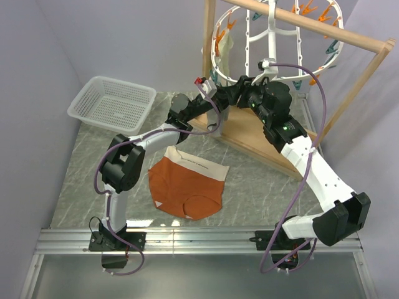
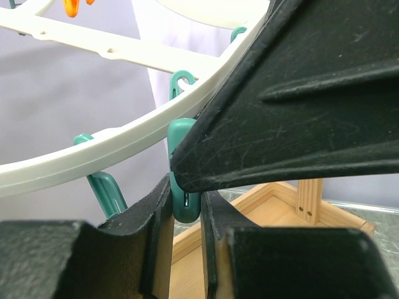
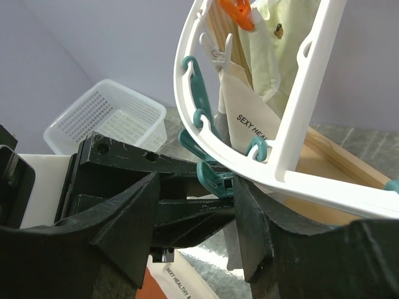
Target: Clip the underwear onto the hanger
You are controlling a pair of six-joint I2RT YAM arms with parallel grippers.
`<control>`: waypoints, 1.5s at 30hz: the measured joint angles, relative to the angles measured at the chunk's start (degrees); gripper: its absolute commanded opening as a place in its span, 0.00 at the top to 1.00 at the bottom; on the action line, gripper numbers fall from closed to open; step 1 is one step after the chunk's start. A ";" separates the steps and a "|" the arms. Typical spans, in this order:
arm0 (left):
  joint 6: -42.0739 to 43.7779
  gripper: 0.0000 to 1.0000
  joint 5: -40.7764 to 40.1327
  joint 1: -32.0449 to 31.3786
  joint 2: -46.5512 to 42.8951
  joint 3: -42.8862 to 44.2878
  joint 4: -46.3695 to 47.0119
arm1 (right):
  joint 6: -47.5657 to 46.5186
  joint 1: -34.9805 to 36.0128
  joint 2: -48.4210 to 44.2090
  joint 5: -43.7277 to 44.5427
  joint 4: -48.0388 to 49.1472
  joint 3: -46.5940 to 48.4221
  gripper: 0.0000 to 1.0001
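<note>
At the far right of the marble-patterned table (image 1: 87, 180), where the hanger (image 1: 272, 37) hangs from the rod of a wooden frame (image 1: 312, 23), both arms crowd in on the near left stretch of its white rim. The left gripper (image 2: 186, 202) is clenched on a teal clothespin (image 2: 177, 146) dangling under the rim, one finger pressing it from each side. The right gripper (image 3: 196, 187) hovers close against it with its fingers spread apart, straddling the pin and the left arm's fingertip and gripping nothing that shows. The underwear (image 1: 187, 187) lies flat on the table between the two arms, well apart from the hanger, its cream waistband toward the far side, and neither gripper touches it. A cream cloth (image 3: 246, 118) with printed lettering hangs from the rim just beside the pin, and a white mesh basket (image 1: 112, 103) sits at the far left. The step in hand looks to be readying a free pin, with the garment not yet lifted. The next move seems to call for the right gripper to close on the pin at the rim and take it over while the left lets go; the crowded rim leaves little room.
</note>
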 measured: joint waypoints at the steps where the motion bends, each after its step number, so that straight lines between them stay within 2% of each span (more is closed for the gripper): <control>1: -0.22 1.00 0.04 0.07 0.00 0.00 0.00 | 0.02 0.04 0.04 0.13 -0.11 0.07 0.41; 21: -1.40 1.00 2.36 0.96 0.00 0.37 0.46 | -0.94 -0.57 -1.97 5.11 -3.61 0.17 0.41; 36: -3.87 1.00 4.55 1.68 0.00 0.37 1.99 | -1.18 -0.72 -1.99 -0.35 9.84 -6.93 0.39; 45: -4.44 1.00 5.55 1.53 0.00 0.37 3.08 | -1.03 -0.68 -1.16 -1.16 12.26 -7.63 0.39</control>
